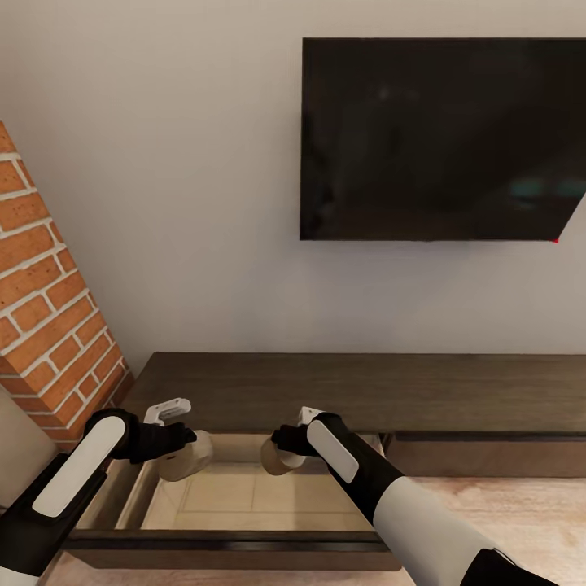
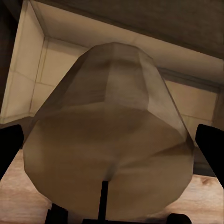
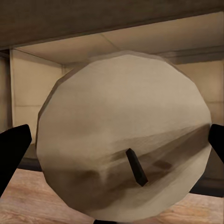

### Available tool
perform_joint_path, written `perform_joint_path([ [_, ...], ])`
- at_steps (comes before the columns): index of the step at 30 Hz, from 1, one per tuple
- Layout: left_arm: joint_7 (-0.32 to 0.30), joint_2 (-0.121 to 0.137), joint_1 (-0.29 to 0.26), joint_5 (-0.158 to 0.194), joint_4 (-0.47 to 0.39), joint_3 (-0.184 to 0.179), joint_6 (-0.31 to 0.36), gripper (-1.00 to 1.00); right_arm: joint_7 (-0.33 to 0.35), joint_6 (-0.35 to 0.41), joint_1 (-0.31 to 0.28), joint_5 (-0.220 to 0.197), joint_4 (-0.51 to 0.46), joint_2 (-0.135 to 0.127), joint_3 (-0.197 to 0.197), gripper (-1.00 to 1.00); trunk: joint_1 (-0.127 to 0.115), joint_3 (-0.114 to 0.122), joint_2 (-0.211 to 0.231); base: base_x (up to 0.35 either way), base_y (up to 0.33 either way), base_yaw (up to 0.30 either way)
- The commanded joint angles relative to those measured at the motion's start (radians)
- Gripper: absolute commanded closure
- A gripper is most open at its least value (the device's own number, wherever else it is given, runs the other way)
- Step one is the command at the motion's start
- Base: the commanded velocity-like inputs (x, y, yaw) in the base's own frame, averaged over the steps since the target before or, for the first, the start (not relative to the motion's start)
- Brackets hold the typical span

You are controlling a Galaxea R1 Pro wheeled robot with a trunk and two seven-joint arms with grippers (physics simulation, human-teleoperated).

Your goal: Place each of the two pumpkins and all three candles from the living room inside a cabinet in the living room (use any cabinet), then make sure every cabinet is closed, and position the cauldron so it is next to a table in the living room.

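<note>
Left gripper (image 1: 181,443) is clenched on one candle (image 1: 185,461); right gripper (image 1: 285,443) is clenched on a second candle (image 1: 281,458). Both candles hang above the open drawer (image 1: 244,500) of the cabinet (image 1: 366,391), side by side but apart, below the wall television (image 1: 443,138).

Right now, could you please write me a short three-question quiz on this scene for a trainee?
1. True or false: the drawer of the cabinet stands open.
2. What does each hand hold?
A) a pumpkin
B) a candle
C) nothing
3. What hangs on the wall above the cabinet?

Key:
1. True.
2. B: the left hand holds a candle, and the right hand holds the other candle, both over the drawer.
3. A dark TV.
</note>
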Motion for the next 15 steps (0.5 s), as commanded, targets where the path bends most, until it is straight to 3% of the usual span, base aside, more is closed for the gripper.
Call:
perform_joint_path([
  [1, 0.011, 0.001, -0.001, 0.009, -0.002, -0.002, 0.0, 1.0, -0.009, -0.001, -0.001, -0.01, -0.001, 0.0, 0.003, 1.0, 0.004, -0.004, -0.008, 0.002, 0.001, 0.0],
  [5, 0.011, -0.003, -0.001, 0.009, -0.004, -0.002, -0.001, 1.0, -0.009, -0.001, -0.001, -0.01, -0.001, 0.0, 0.003, 1.0, 0.019, -0.017, -0.036, 0.0, 0.0, 0.0],
  [11, 0.012, -0.035, -0.001, 0.0, 0.004, -0.003, -0.002, 1.0, -0.009, -0.001, -0.002, -0.01, -0.001, 0.0, 0.003, 1.0, 0.042, -0.035, -0.078, 0.0, 0.0, 0.0],
  [15, 0.011, -0.038, -0.001, 0.0, 0.005, -0.003, -0.002, 1.0, -0.009, -0.001, -0.001, -0.01, -0.001, 0.0, 0.003, 1.0, 0.058, -0.048, -0.106, 0.0, 0.0, 0.0],
])
